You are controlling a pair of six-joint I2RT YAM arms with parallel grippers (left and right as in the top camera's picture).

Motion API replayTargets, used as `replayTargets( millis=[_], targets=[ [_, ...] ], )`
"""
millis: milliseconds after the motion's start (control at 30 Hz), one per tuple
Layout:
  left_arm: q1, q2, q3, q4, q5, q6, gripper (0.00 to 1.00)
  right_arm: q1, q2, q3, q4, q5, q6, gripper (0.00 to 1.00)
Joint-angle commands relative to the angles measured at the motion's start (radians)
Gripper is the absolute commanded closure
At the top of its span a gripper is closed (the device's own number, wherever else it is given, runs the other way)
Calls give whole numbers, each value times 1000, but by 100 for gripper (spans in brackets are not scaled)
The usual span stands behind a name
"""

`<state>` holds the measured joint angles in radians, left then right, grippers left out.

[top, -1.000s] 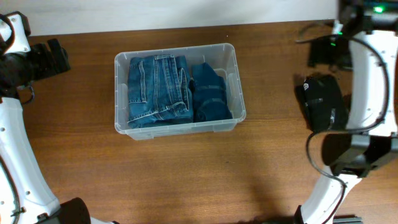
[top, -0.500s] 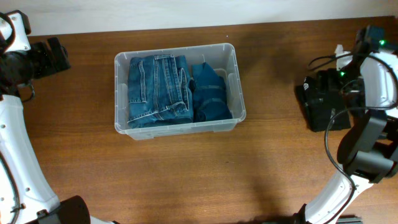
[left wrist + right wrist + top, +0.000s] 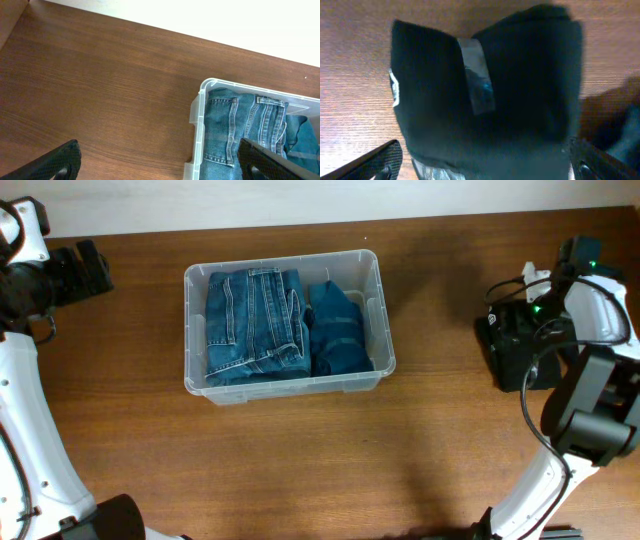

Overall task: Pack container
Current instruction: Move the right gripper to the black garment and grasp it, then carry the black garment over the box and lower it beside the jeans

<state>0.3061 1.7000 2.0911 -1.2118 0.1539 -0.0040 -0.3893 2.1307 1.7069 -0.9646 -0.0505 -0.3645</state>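
overhead: the container [image 3: 288,387] sits upper centre of the frame on the wooden table [image 3: 300,465], long side left to right. inside it, folded light-blue jeans [image 3: 250,325] fill the left part and a darker blue garment [image 3: 338,332] lies just beside them on the right. left gripper [image 3: 85,272] is at the upper left edge, well apart from the bin. right arm [image 3: 600,320] bends over a black bundle [image 3: 512,355] at the right side.

left wrist: fingertips [image 3: 62,160] show in the two lower corners, spread wide, with bare table and the bin's edge and jeans between them. the bin's corner and jeans are at lower right.

right wrist: right gripper [image 3: 490,167] has its fingers spread wide at the lower corners. the black bundle fills the frame and bears a grey strip [image 3: 476,75]. cannot tell if the fingers touch it.
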Motion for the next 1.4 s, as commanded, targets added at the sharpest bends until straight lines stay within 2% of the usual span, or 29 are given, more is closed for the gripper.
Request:
replayTargets(
  millis=[0, 67, 167, 300, 367, 700, 933, 1167, 1367],
  targets=[
    [5, 13, 17, 2, 8, -10, 0, 3, 51, -9, -8, -19, 38, 19],
    [5, 13, 17, 2, 8, -10, 0, 3, 64, -9, -11, -21, 73, 38],
    [5, 13, 17, 2, 8, -10, 1, 3, 68, -9, -12, -21, 119, 61],
    [5, 13, 17, 2, 8, -10, 1, 3, 67, -8, -27, -21, 139, 87],
    [5, 13, 17, 2, 8, -10, 1, 3, 67, -7, -44, -21, 147, 95],
    [5, 13, 17, 3, 8, -10, 1, 18, 18, 117, -226, -30, 202, 96],
    [5, 13, 17, 2, 8, -10, 1, 72, 1, 394, -500, -365, 209, 96],
    [5, 13, 17, 3, 8, -10, 1, 231, 0, 660, -669, -495, 211, 96],
    [5, 13, 17, 2, 8, -10, 1, 416, 0, 809, -667, -481, 297, 96]
  ],
)
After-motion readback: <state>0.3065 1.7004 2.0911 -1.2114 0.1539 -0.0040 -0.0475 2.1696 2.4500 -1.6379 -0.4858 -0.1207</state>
